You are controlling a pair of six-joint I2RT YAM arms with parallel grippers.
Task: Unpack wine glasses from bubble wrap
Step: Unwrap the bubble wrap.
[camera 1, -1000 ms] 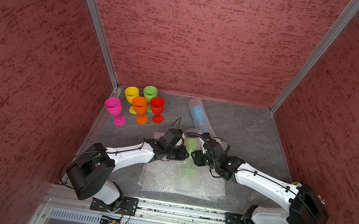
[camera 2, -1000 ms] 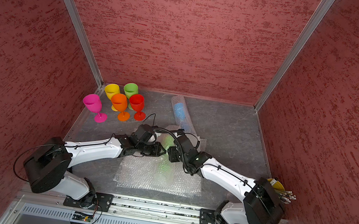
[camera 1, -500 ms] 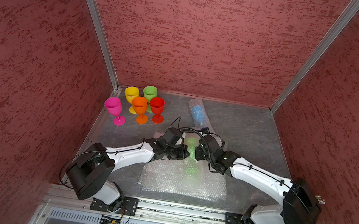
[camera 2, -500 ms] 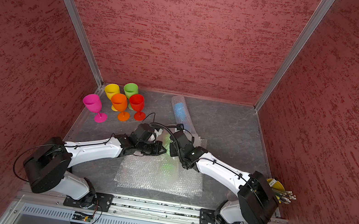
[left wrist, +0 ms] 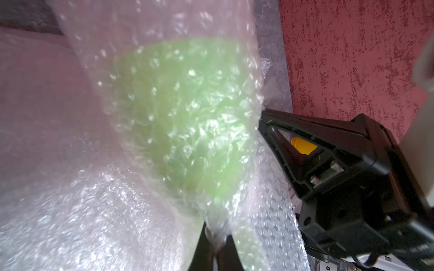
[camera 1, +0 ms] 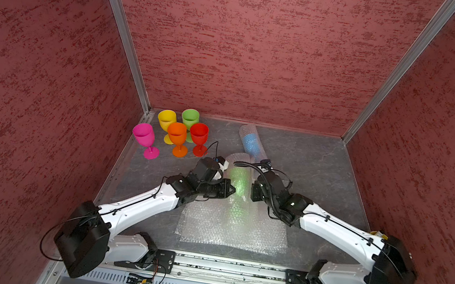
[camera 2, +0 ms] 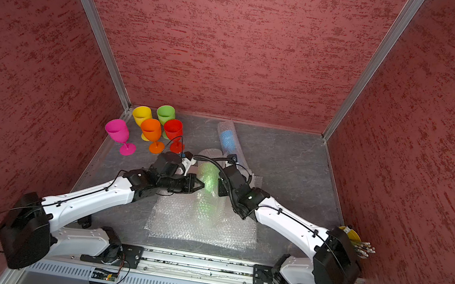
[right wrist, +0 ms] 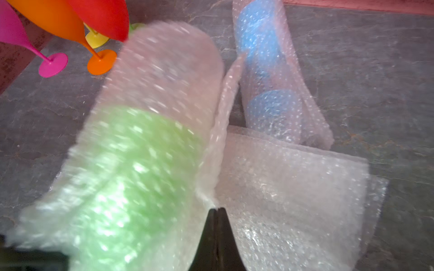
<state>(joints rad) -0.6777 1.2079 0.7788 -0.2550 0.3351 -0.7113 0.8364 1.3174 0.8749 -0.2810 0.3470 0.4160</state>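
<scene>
Now left hand [left wrist: 214,240] and right hand [right wrist: 217,212] face inward, pinching the bubble wrap [camera 1: 240,181].

Left arm [camera 1: 143,206] and right arm [camera 1: 338,232] each reach from a base at the near edge of the tabletop, and their forearms converge toward the middle. In both top views the wrists are low and face each other, with the gripper tips close together but not touching. Left gripper [left wrist: 215,246]: jaws closed, with a small fold of bubble wrap [left wrist: 94,211] pinched between the tips. Right gripper [right wrist: 217,212]: jaws pressed together on an edge of the same wrap.
</scene>
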